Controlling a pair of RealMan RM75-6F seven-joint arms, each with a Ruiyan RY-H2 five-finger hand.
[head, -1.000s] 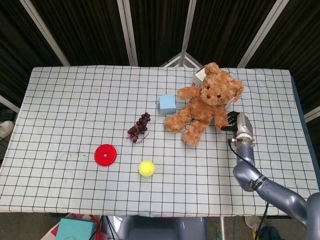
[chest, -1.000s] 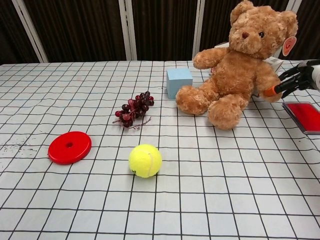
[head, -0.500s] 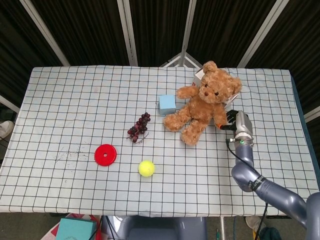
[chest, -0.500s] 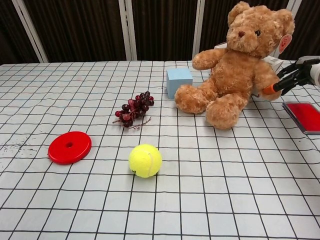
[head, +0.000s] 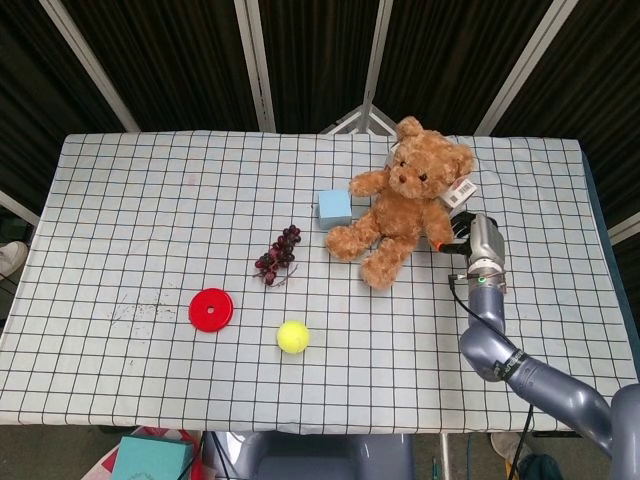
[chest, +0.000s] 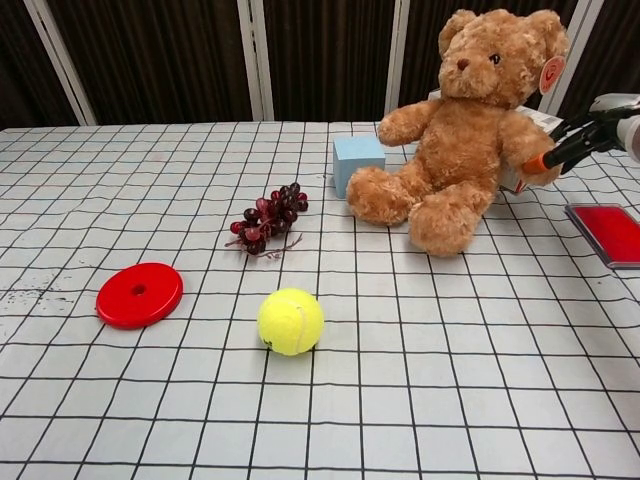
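Checked cloth is covering the table where the teddy bear (head: 404, 205) is sitting beside the blue cube (head: 334, 208), its arm pinched by the right hand (head: 465, 234); soft, light plush, it is probably better gripped round the torso.

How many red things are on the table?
2: a red disc near the left front by the tennis ball, and a flat red pad at the far right, seen only in the chest view. More may be hidden behind the teddy bear.
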